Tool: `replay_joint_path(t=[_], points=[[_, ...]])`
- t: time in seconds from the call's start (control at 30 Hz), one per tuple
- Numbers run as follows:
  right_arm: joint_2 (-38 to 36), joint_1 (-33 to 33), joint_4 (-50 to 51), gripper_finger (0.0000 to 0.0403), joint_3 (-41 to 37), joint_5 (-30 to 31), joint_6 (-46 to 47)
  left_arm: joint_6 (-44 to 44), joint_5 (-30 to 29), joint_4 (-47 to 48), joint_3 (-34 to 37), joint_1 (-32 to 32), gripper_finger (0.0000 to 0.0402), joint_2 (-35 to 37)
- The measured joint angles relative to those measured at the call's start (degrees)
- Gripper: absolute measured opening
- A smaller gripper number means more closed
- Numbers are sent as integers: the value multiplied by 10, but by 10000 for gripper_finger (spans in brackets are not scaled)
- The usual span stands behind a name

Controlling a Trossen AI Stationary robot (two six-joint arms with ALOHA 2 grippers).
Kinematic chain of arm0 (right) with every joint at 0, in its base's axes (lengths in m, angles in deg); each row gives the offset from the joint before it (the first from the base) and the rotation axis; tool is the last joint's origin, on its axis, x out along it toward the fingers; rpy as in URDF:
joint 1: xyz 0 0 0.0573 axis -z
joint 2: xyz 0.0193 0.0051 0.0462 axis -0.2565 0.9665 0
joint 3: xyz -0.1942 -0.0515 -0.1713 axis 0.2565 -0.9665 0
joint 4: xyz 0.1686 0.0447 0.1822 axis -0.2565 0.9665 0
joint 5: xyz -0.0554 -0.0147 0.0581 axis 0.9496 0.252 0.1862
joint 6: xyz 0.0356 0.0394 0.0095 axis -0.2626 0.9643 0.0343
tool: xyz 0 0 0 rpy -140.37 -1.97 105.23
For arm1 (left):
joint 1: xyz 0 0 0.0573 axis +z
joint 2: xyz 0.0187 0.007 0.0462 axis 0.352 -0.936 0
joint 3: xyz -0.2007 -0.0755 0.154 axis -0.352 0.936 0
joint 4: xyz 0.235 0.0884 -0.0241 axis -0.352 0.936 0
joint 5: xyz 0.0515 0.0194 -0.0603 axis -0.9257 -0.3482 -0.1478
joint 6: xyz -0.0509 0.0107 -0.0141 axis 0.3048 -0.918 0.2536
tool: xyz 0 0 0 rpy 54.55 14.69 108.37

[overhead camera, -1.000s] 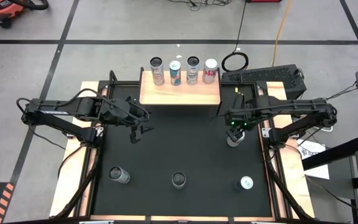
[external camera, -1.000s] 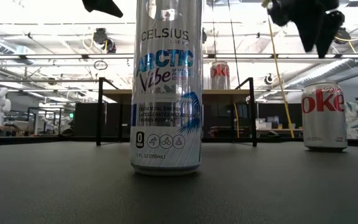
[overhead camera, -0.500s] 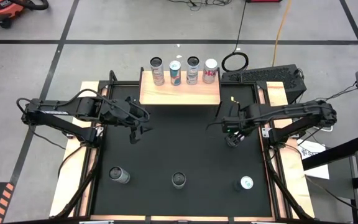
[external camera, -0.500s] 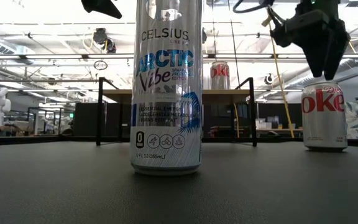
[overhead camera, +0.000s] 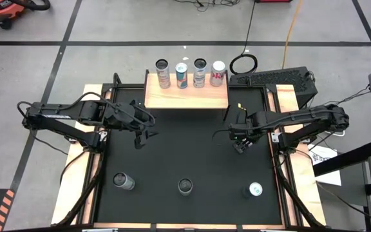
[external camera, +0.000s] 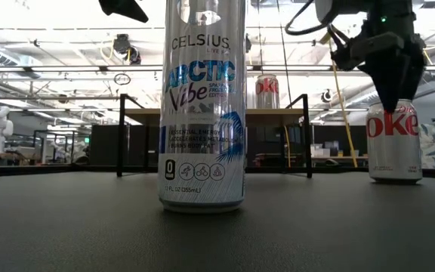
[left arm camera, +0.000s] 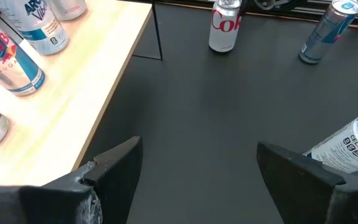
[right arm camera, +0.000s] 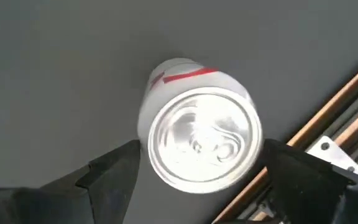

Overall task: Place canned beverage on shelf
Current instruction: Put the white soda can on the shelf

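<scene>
Four cans stand in a row along the far edge of the shelf, the light-wood board on thin black legs at the far end of the black table. Four more stand on the table itself: three in a row near the front edge — a dark-topped can at the left, the tall Celsius can in the middle, a blue-topped can at the right — and the Diet Coke can farther back on the right side, near the table's metal side rail. The right gripper hangs directly above the Diet Coke can, fingers spread wide on either side of its silver lid, not gripping it; in the low view it points straight down at the can's top. The left gripper hovers over bare table just in front of the shelf's left end, released and holding nothing. In the low view the Celsius can fills the middle and hides much of the shelf behind it; one red-labelled shelf can shows past it.
</scene>
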Motion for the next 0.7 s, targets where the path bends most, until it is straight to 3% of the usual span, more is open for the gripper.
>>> replay_joint_path(t=[0.33, 0.6, 0.7], points=[[0, 0, -38, 318, -27, 0, -17, 0, 0, 0, 0, 0, 316, 0], [-1, 0, -39, 237, -26, -14, -30, 0, 0, 0, 0, 0, 316, 0], [-1, 0, -38, 232, -25, -18, -31, 0, 0, 0, 0, 0, 316, 0]])
